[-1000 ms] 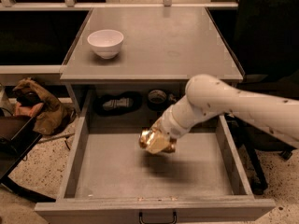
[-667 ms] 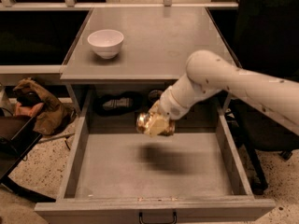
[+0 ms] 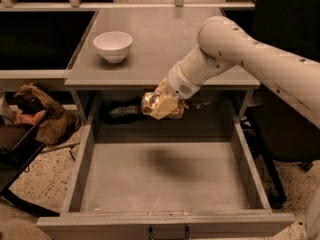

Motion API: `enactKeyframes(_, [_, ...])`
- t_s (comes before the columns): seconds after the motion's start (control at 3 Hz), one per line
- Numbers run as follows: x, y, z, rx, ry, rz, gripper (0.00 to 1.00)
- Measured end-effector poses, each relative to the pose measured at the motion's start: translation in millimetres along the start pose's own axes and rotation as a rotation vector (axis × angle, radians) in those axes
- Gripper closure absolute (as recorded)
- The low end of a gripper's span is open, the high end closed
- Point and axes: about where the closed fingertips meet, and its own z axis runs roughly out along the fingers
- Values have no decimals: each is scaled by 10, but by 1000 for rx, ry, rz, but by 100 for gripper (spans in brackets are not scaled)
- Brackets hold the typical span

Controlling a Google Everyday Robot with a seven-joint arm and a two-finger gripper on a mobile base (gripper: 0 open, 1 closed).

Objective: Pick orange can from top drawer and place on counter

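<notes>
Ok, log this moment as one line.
phase: transfer | gripper: jaws shut on orange can, held in air over open top drawer | counter: white bowl, can not yet placed

- My gripper [image 3: 164, 107] hung over the back of the top drawer [image 3: 82, 170], its smooth, matt cream fingers clamped on the orange can [image 3: 149, 103].
- The orange can was shiny, wrinkled gold metal.
- The top drawer and the counter [image 3: 165, 44] were flat matt grey.
- The white bowl [image 3: 113, 45] looked glossy.

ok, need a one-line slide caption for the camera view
Gripper holds the orange can above the open top drawer, near the counter front edge.
</notes>
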Motion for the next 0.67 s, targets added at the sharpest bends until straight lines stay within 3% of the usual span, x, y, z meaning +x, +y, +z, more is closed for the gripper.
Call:
enactKeyframes(0.33, [-69,-38,-77,4,11,-11,100])
enactKeyframes(0.67, [-408,-195,-575,84,25,-78,100])
